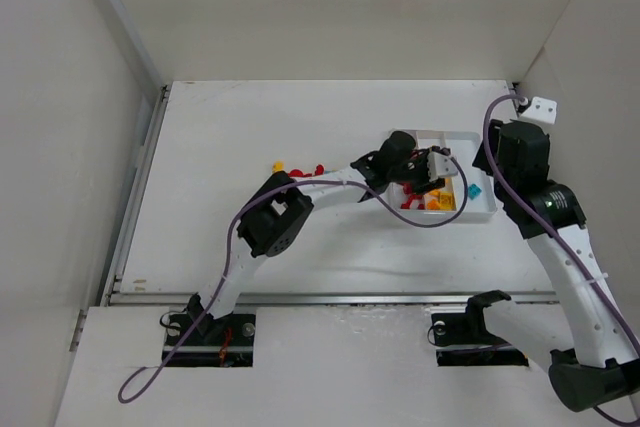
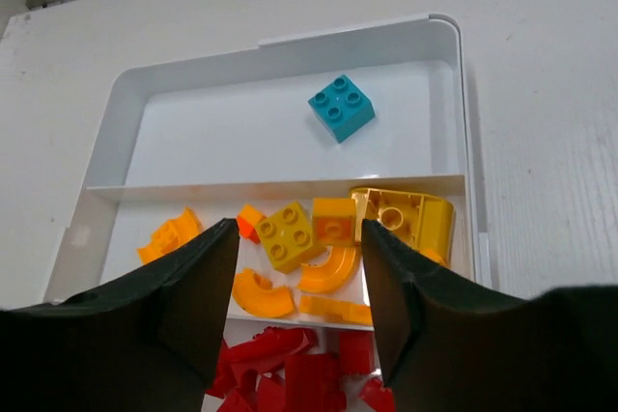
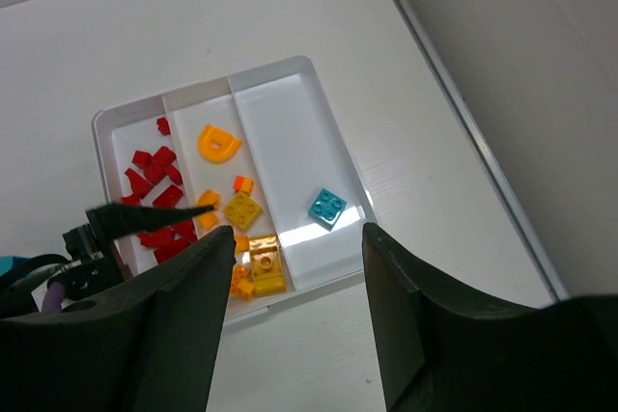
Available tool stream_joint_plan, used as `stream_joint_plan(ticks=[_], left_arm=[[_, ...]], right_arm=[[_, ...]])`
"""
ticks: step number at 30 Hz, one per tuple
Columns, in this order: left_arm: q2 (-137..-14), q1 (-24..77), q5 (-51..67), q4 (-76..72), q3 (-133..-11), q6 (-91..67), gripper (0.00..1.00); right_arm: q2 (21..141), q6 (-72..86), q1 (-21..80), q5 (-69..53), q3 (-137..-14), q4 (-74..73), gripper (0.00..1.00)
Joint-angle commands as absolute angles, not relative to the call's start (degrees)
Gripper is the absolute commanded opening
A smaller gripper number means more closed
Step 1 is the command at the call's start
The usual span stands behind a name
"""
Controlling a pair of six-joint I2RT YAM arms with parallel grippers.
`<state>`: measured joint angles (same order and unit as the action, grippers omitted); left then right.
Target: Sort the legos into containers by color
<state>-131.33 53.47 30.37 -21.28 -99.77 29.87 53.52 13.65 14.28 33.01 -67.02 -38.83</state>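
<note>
The white tray point(image 2: 462, 123) has three compartments. The right one holds one cyan brick point(image 2: 342, 108), the middle one holds several orange and yellow legos point(image 2: 290, 235), and the left one holds several red legos point(image 2: 309, 373). My left gripper point(image 2: 299, 267) is open and empty, hovering just above the red and orange compartments. It also shows in the top view point(image 1: 430, 179). My right gripper point(image 3: 297, 248) is open and empty, high above the tray's right end, where the cyan brick point(image 3: 327, 206) lies. A few loose red legos point(image 1: 308, 168) and a yellow one point(image 1: 279, 166) lie on the table left of the tray.
The tray point(image 1: 488, 209) sits right of centre on the white table. White walls enclose the table on the left, back and right. The left arm's purple cable point(image 1: 420, 222) loops beside the tray's near edge.
</note>
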Motion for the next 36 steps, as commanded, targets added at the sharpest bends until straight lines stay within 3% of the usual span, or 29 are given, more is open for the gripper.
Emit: stream_joint_plan(ticks=[1,4,8,15,25,26,27,28,36], left_arm=[[-131.0,54.4,27.3,-25.0,-102.7,27.6,0.52],[-130.4,54.4,25.8,-25.0,-100.8,26.1,0.69],[-127.8,54.4,24.7,-25.0,-98.4,26.1,0.78],[-122.1,54.4,24.7,-25.0,-95.4,26.1,0.81],[-99.7,53.2,12.8,-17.7,-75.6,26.7,0.81],[-97.8,52.7,9.6,-15.9,-74.0,26.7,0.81],[-96.0,52.6,8.1,-14.2,-72.4,26.7,0.81],[-94.2,52.6,6.5,-12.4,-70.9,26.7,0.81],[-80.3,50.4,-1.2,-1.4,-55.4,21.1,0.81]], right_arm=[[52.0,12.0,14.1,33.7,-65.7,-37.0,0.62],[52.0,11.4,14.1,33.1,-65.7,-36.5,0.62],[52.0,10.3,14.1,33.1,-66.8,-36.5,0.62],[52.0,10.3,14.1,31.7,-69.1,-38.8,0.62],[56.7,11.9,14.1,14.5,-71.5,-38.7,0.76],[57.2,12.0,14.1,12.6,-71.5,-38.0,0.83],[57.7,12.7,14.1,8.9,-70.9,-37.2,0.97],[58.4,13.3,14.1,7.3,-70.9,-35.4,1.00],[64.1,17.8,15.4,0.8,-68.2,-30.4,1.00]])
